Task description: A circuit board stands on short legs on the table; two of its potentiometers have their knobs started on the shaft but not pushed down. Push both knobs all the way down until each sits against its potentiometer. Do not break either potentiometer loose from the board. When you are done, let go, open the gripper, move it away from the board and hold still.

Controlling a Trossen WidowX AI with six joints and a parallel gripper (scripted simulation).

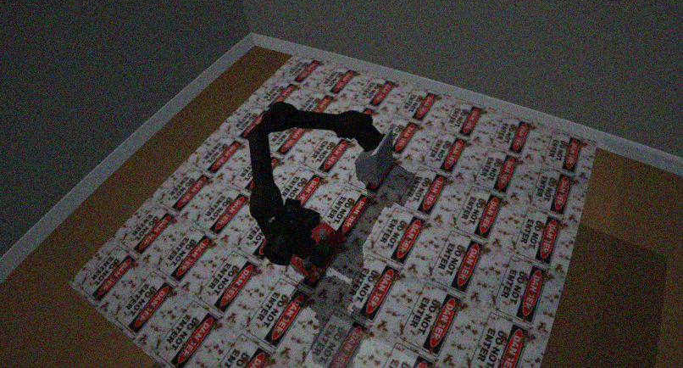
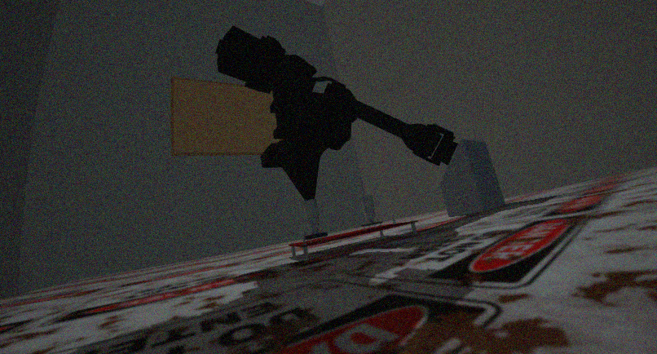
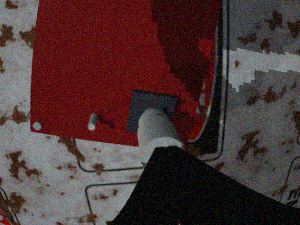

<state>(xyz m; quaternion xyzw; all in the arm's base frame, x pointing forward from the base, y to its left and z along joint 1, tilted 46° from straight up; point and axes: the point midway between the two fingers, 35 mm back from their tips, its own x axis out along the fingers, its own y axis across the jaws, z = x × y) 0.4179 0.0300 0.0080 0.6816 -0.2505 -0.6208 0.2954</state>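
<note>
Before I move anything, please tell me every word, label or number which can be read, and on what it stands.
"DO NOT ENTER": black letters in the signs printed repeatedly on the table covering.
"DANGER": pale on red ovals there, some letters poorly legible.
Circuit board: no readable text.

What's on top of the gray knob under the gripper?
The gripper's closed fingertips are over the top of the knob, hiding part of it; whether they touch cannot be told.

Knob (image 2: pixel 312 215) (image 3: pixel 156 130) on potentiometer (image 2: pixel 315 236) (image 3: pixel 131 116), potentiometer on board (image 1: pixel 305 265) (image 2: pixel 351 232) (image 3: pixel 90 64), board on legs (image 2: pixel 305 249), pincer (image 2: pixel 310 198) above knob
</note>
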